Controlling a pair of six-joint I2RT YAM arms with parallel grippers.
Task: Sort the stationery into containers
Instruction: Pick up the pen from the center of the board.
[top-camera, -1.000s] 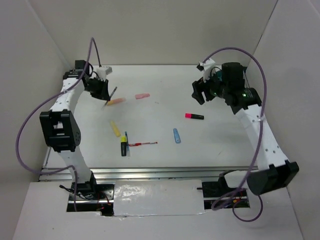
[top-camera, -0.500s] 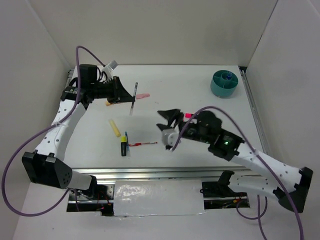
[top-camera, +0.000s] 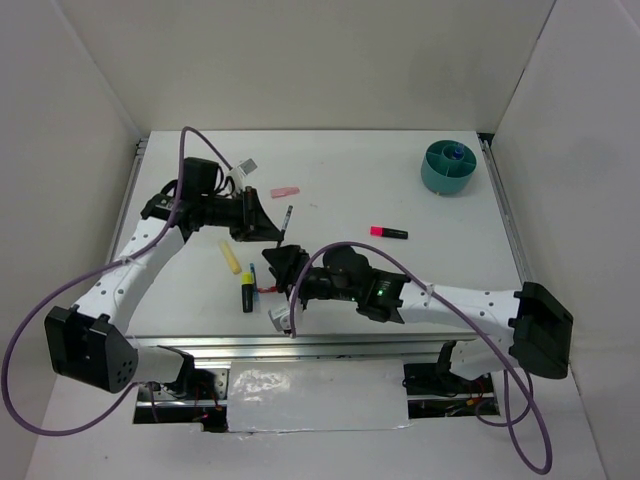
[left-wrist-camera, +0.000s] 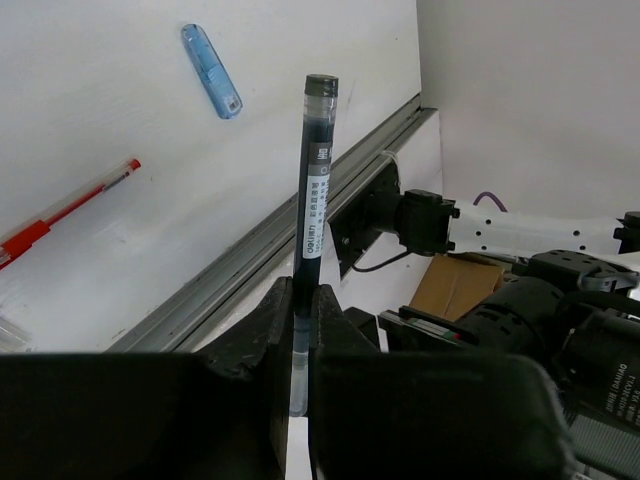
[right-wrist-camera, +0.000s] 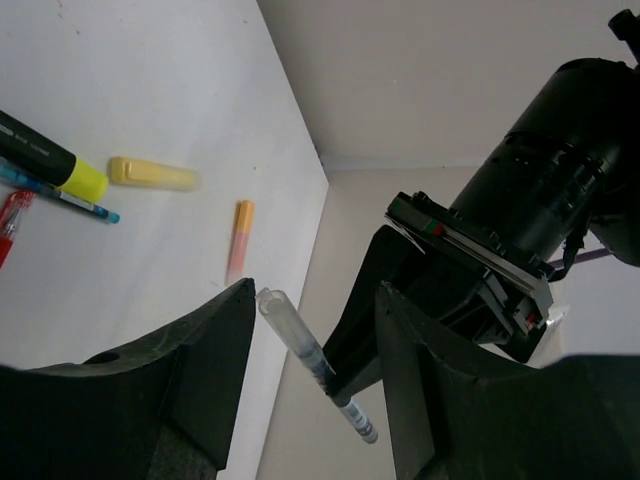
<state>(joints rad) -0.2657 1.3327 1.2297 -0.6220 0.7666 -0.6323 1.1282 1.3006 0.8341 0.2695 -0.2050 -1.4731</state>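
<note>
We hold a black pen clamped in our left gripper above the table, our right gripper spread open just beside its tip, and the teal cup stands well apart.

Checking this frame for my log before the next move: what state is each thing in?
left pincer: shut on pen
pen: held aloft
right pincer: open, straddling pen
cup: upright, blue item inside
eraser: lying flat
pink highlighter: lying loose
yellow marker: lying loose
</note>
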